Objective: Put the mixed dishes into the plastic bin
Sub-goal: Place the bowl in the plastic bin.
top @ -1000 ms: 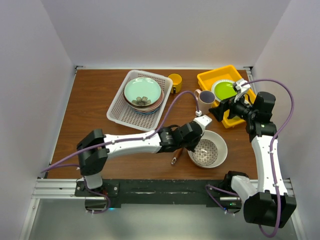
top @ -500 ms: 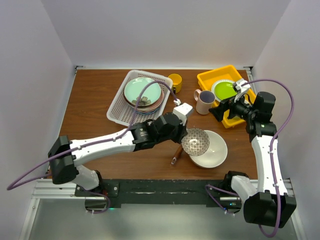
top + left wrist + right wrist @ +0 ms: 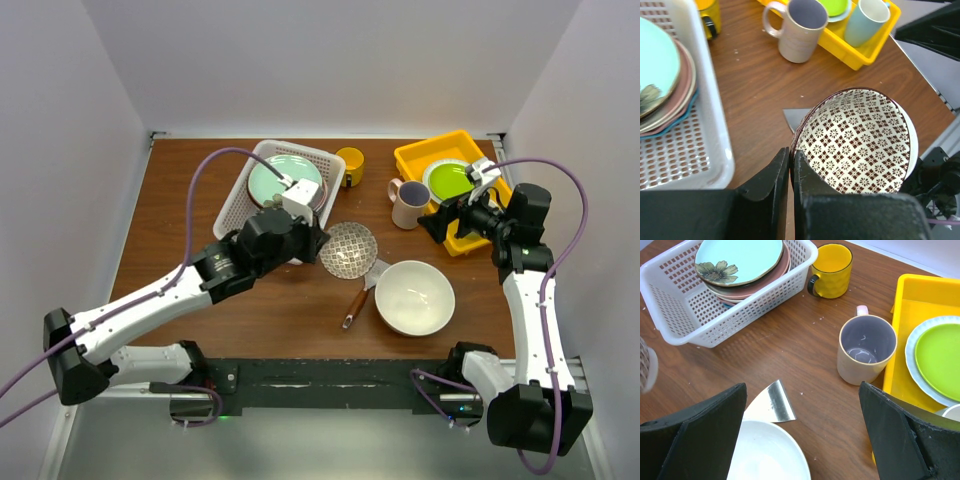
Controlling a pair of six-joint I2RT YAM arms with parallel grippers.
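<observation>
Patterned bowl (image 3: 348, 248) lifted off cream bowl (image 3: 415, 297) — left gripper (image 3: 791, 156) pinching rim.

Brown-and-white diamond lattice inside the small bowl (image 3: 855, 145), white perforated bin (image 3: 700, 310), pale green flowered plate (image 3: 737, 257), yellow mug (image 3: 831, 271).

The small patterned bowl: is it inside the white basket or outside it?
Outside. The small patterned bowl, tipped, is pinched by the rim in the left tool over the table, beside the white basket.
</observation>
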